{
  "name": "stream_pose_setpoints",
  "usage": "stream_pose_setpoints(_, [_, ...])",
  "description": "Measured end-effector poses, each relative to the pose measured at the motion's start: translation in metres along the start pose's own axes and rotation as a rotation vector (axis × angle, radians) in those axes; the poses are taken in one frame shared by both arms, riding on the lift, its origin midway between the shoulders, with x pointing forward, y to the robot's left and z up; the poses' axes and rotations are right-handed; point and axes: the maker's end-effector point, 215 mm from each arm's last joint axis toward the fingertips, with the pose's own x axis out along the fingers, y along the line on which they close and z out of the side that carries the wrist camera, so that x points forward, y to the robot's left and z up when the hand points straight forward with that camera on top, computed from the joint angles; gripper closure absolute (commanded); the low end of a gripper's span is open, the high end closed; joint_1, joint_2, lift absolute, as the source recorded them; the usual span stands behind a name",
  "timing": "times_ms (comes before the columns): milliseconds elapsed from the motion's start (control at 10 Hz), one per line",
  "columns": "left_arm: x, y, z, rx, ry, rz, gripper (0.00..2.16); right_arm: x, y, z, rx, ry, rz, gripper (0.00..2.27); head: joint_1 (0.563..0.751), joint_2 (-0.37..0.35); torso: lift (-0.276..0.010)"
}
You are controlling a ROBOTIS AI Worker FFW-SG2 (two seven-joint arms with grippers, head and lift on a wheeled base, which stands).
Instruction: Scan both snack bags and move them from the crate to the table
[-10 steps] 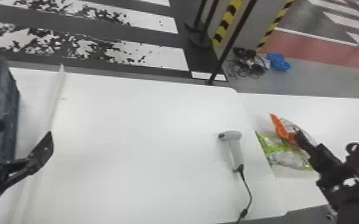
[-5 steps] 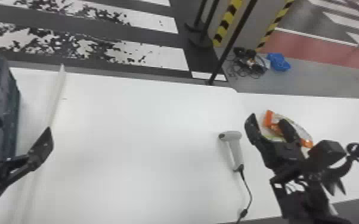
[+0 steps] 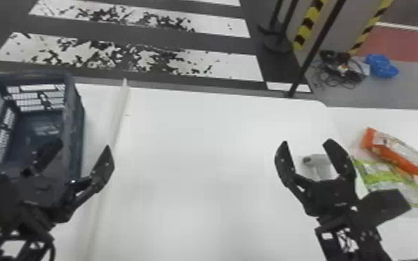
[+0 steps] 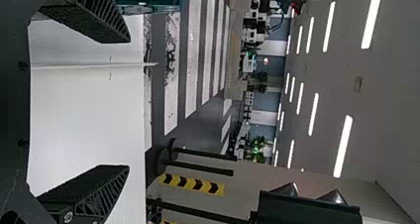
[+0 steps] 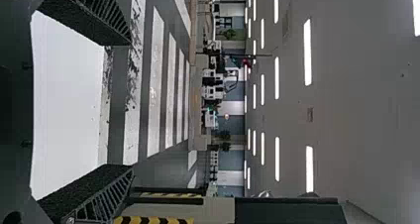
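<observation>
Right of the scanner [image 3: 317,166], our orange snack bag [image 3: 400,153] slants far-left to near-right. Our left gripper [image 3: 84,147] and right gripper [image 3: 307,142] gape wide, empty.

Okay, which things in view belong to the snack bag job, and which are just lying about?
Job: orange snack bag, green snack bag, crate, scanner, table, left gripper, right gripper.

Lying about: tangled cables and blue object on the floor.
</observation>
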Motion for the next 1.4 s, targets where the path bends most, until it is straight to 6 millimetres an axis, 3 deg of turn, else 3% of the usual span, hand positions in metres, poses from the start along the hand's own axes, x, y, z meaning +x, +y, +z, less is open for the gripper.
stream_pose_setpoints(100, [-0.002, 0.000, 0.003, -0.007, -0.016, 0.011, 0.09, -0.006, 0.017, -0.002, 0.014, -0.012, 0.020, 0.05, 0.695, -0.094, -0.088])
stream_pose_setpoints(300, [-0.007, 0.000, 0.011, -0.011, -0.047, 0.023, 0.09, -0.016, 0.033, -0.006, 0.034, -0.032, 0.034, 0.06, 0.695, -0.065, -0.088])
stream_pose_setpoints(1400, [-0.008, -0.010, 0.013, -0.015, -0.051, 0.009, 0.09, -0.025, 0.036, -0.008, 0.038, -0.031, 0.035, 0.07, 0.695, -0.077, -0.088])
